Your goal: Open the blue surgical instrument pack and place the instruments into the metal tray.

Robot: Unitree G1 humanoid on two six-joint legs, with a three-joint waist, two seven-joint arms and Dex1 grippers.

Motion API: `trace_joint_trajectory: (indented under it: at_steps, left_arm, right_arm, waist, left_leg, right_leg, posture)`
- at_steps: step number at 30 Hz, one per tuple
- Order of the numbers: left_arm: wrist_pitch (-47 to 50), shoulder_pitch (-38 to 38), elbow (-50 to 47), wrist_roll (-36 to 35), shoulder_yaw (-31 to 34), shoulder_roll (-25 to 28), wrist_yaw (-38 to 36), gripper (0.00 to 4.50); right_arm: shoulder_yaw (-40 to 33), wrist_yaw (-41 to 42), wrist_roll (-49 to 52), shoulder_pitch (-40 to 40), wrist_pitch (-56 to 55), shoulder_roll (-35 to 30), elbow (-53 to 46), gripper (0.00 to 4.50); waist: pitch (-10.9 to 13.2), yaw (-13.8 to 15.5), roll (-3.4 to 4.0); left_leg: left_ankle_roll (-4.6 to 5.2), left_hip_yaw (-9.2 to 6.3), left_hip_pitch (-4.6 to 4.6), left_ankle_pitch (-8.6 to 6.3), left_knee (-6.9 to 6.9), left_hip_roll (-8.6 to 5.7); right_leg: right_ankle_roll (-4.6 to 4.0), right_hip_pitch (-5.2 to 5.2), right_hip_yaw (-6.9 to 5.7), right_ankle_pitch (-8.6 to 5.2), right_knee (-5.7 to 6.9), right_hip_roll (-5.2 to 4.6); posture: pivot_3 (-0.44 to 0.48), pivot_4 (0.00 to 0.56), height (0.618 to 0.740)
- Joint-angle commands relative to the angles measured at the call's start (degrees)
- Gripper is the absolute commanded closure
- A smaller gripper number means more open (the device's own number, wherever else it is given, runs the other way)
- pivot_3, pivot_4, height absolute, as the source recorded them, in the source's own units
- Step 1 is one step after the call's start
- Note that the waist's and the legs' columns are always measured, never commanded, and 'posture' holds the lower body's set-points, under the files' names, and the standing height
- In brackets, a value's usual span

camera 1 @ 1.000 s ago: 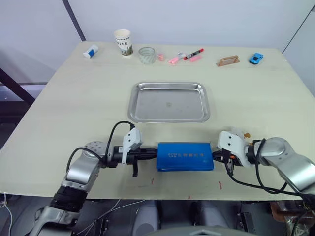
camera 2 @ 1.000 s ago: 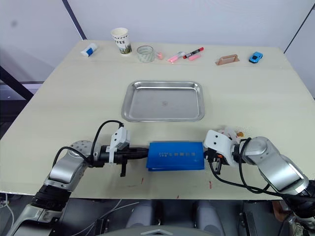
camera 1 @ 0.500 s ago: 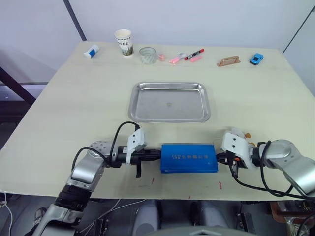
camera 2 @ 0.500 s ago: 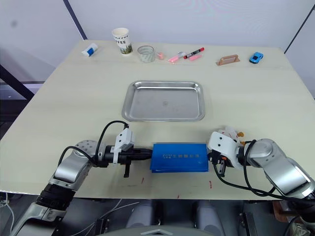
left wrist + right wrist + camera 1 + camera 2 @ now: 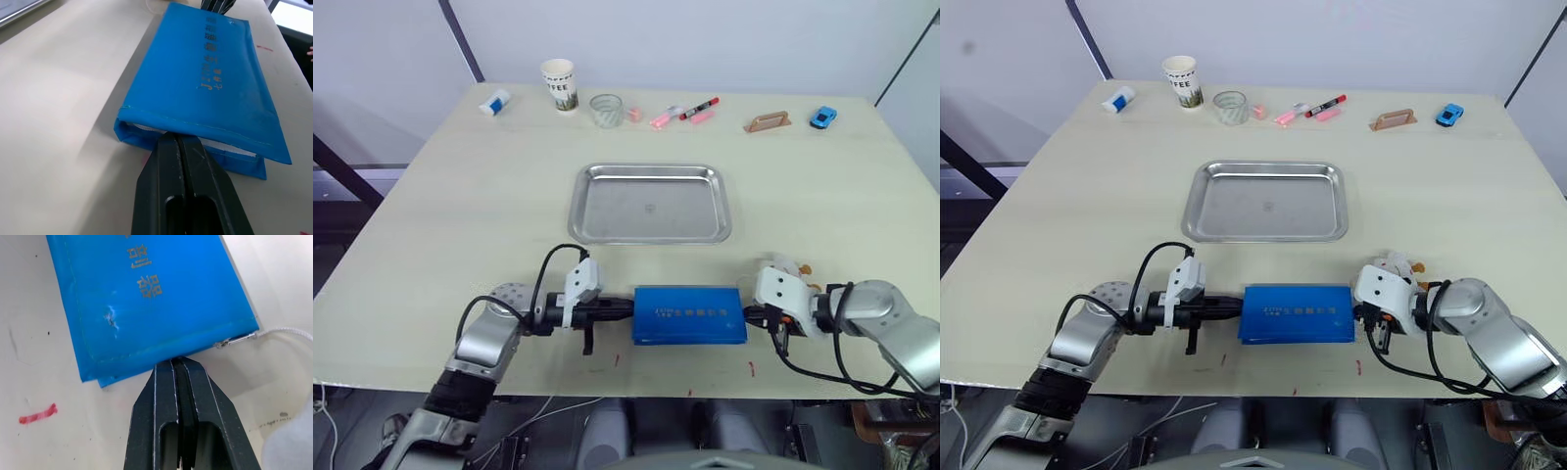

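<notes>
Left hand (image 5: 178, 139) and right hand (image 5: 177, 363): fingers pressed together, gripping nothing, tips at opposite ends of our blue surgical instrument pack (image 5: 689, 313), lower centre. Since a second ago pack sits slightly rightward, still folded; metal tray (image 5: 651, 232) above remains unfilled.

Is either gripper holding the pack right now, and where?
Neither is clamped on it. Both the left gripper and right gripper have jaws shut, tips at opposite ends of the blue pack.
</notes>
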Motion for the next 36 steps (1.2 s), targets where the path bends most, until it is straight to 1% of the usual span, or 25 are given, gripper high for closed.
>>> trace_joint_trajectory:
  at_steps: [1,4,6,9,11,13,14,15,16,17,18,19,20,21,23,27,30,33,35,36]
  left_arm:
    - [-1.69,1.84,0.29,-2.44,3.23,1.09,-1.76,4.5]
    - [-2.47,3.16,0.85,-3.23,5.34,2.11,-2.04,4.5]
    - [-3.21,4.17,1.05,-3.64,6.6,2.81,-2.55,4.5]
    - [-2.21,6.2,0.35,-6.26,9.34,4.03,-4.19,4.5]
    - [-1.28,7.62,-0.24,-8.15,11.14,5.24,-5.63,4.5]
    - [-0.12,8.7,-0.64,-10.05,13.42,6.3,-5.93,3.99]
    - [-0.02,9.09,-0.6,-10.64,14.62,6.72,-5.81,3.72]
    - [0.43,9.41,-0.54,-11.33,15.73,7.15,-5.77,3.26]
    - [0.9,9.8,-0.47,-11.97,16.86,7.72,-5.86,2.69]
    - [0.93,10.2,-0.32,-12.17,17.79,8.28,-5.99,2.21]
    - [0.91,10.53,-0.11,-12.34,18.54,8.76,-6.12,2.01]
    - [0.92,10.85,0.04,-12.52,19.22,9.1,-6.18,1.7]
    - [1.13,11.19,0.23,-12.8,19.88,9.43,-6.3,1.27]
    - [1.25,11.47,0.45,-13.0,20.49,9.7,-6.32,0.84]
    - [1.37,12.05,0.77,-13.34,21.62,9.93,-6.44,0.02]
    - [1.3,13.11,0.78,-13.64,22.66,9.9,-6.8,0.02]
    - [1.21,13.55,-0.23,-14.02,22.66,9.65,-6.98,0.02]
    - [2.63,13.86,-3.25,-14.96,21.62,9.89,-7.36,0.02]
    - [-1.13,13.32,-4.15,-12.88,21.41,8.21,-5.52,0.02]
    - [-2.18,12.82,-4.17,-13.69,21.44,6.97,-6.11,0.02]
  right_arm:
    - [-3.98,0.23,0.97,2.8,-1.45,-1.41,-0.08,4.47]
    - [-7.55,1.03,2.0,6.33,-4.82,-2.04,-0.23,4.47]
    - [-10.22,2.37,2.64,9.44,-9.23,-2.56,0.04,4.47]
    - [-16.26,4.0,5.53,15.14,-14.21,-1.57,0.75,4.47]
    - [-20.82,5.24,7.96,18.61,-17.12,-0.38,1.44,3.84]
    - [-25.6,6.87,10.6,22.02,-19.09,0.64,1.76,3.17]
    - [-27.86,7.4,11.4,23.51,-20.24,1.07,2.09,2.66]
    - [-29.87,8.27,11.91,25.07,-21.44,1.18,2.49,2.12]
    - [-32.04,9.17,12.46,26.7,-22.49,1.38,2.85,1.51]
    - [-34.03,9.86,12.98,28.15,-23.31,1.6,3.14,1.03]
    - [-35.75,10.39,13.47,29.42,-23.87,1.76,3.37,0.84]
    - [-37.25,10.79,13.74,30.54,-24.37,1.9,3.62,0.52]
    - [-38.7,11.02,13.86,31.72,-24.89,2.08,3.92,0.07]
    - [-40.13,11.32,14.04,32.92,-25.3,2.34,4.26,0.0]
    - [-42.34,11.81,14.11,35.14,-26.43,3.02,5.06,0.0]
    - [-44.1,12.41,14.63,37.3,-28.3,4.54,6.33,0.0]
    - [-43.93,11.92,15.86,37.42,-28.7,6.02,4.88,0.0]
    - [-40.86,10.49,15.43,36.6,-28.91,7.16,0.87,0.0]
    - [-37.34,9.78,15.22,34.56,-29.69,8.11,-1.39,0.0]
    - [-35.1,9.12,14.36,32.91,-31.3,9.09,-2.12,0.0]
  waist:
    - [0.0,0.02,0.0]
    - [0.0,0.02,0.0]
    - [0.0,-0.05,0.0]
    - [0.01,-0.05,0.01]
    - [0.01,-0.06,0.0]
    - [0.02,-0.06,0.01]
    - [0.02,-0.01,0.01]
    - [0.01,-0.01,0.01]
    - [0.02,0.04,0.02]
    - [0.02,0.01,0.02]
    - [0.01,-0.06,0.01]
    - [0.02,-0.04,0.03]
    - [0.02,-0.05,0.03]
    - [0.02,-0.05,0.03]
    - [0.02,-0.02,0.03]
    - [0.02,-0.06,0.04]
    - [0.02,-0.06,0.03]
    - [0.02,-0.07,0.06]
    - [0.02,-0.04,0.05]
    - [0.01,-0.05,0.05]
  left_leg:
    - [0.0,0.0,0.0,0.0,0.0,0.0]
    - [0.01,0.0,0.0,0.0,0.0,0.0]
    - [0.01,-0.01,0.0,-0.01,0.0,0.0]
    - [0.05,-0.02,0.01,-0.03,0.0,0.0]
    - [0.08,-0.01,0.01,-0.05,0.0,0.01]
    - [0.09,-0.02,0.03,-0.05,0.0,0.02]
    - [0.12,-0.03,0.06,-0.07,0.0,0.02]
    - [0.16,-0.05,0.07,-0.1,0.0,0.02]
    - [0.16,-0.05,0.09,-0.1,0.0,0.02]
    - [0.17,-0.06,0.09,-0.1,0.0,0.01]
    - [0.17,-0.07,0.09,-0.1,0.0,0.01]
    - [0.16,-0.07,0.09,-0.1,0.0,0.02]
    - [0.16,-0.07,0.09,-0.1,0.0,0.01]
    - [0.16,-0.06,0.1,-0.1,-0.01,0.01]
    - [0.16,-0.06,0.12,-0.1,-0.01,0.02]
    - [0.17,-0.06,0.13,-0.11,-0.01,0.01]
    - [0.17,-0.06,0.14,-0.11,-0.01,0.02]
    - [0.17,-0.06,0.14,-0.11,-0.01,0.02]
    - [0.17,-0.07,0.14,-0.11,-0.01,0.02]
    - [0.17,-0.08,0.14,-0.11,-0.01,0.02]
  right_leg:
    - [0.0,0.0,0.0,0.0,0.0,0.0]
    - [0.0,0.0,-0.01,0.0,0.0,0.0]
    - [0.0,0.0,-0.01,0.0,0.0,0.0]
    - [0.01,0.01,-0.02,0.0,-0.01,0.0]
    - [0.01,0.01,-0.01,0.0,-0.01,0.0]
    - [0.04,0.04,-0.02,-0.02,0.0,0.0]
    - [0.04,0.06,-0.02,-0.02,0.0,0.0]
    - [0.04,0.08,-0.05,-0.02,0.0,0.0]
    - [0.04,0.1,-0.06,-0.02,-0.01,0.0]
    - [0.04,0.11,-0.06,-0.03,-0.01,0.0]
    - [0.04,0.12,-0.06,-0.03,-0.01,0.0]
    - [0.04,0.12,-0.06,-0.03,-0.02,0.0]
    - [0.04,0.12,-0.06,-0.03,-0.02,0.0]
    - [0.04,0.12,-0.06,-0.03,-0.02,0.0]
    - [0.05,0.13,-0.06,-0.03,-0.02,0.0]
    - [0.04,0.14,-0.06,-0.03,-0.02,0.0]
    - [0.04,0.14,-0.05,-0.03,-0.01,0.0]
    - [0.04,0.14,-0.05,-0.03,-0.01,0.0]
    - [0.04,0.14,-0.06,-0.03,-0.01,0.0]
    - [0.04,0.14,-0.06,-0.03,-0.01,0.0]
  posture:
    - [0.0,0.15,0.74]
    - [0.0,0.15,0.74]
    - [0.0,0.15,0.74]
    - [0.0,0.15,0.74]
    - [0.0,0.15,0.74]
    - [0.0,0.15,0.74]
    - [0.0,0.15,0.74]
    - [0.0,0.15,0.74]
    - [0.0,0.15,0.74]
    - [0.0,0.15,0.74]
    - [0.0,0.15,0.74]
    - [0.0,0.15,0.74]
    - [0.0,0.15,0.74]
    - [0.0,0.15,0.74]
    - [0.0,0.15,0.74]
    - [0.0,0.15,0.74]
    - [0.0,0.15,0.74]
    - [0.0,0.15,0.74]
    - [0.0,0.15,0.74]
    - [0.0,0.15,0.74]
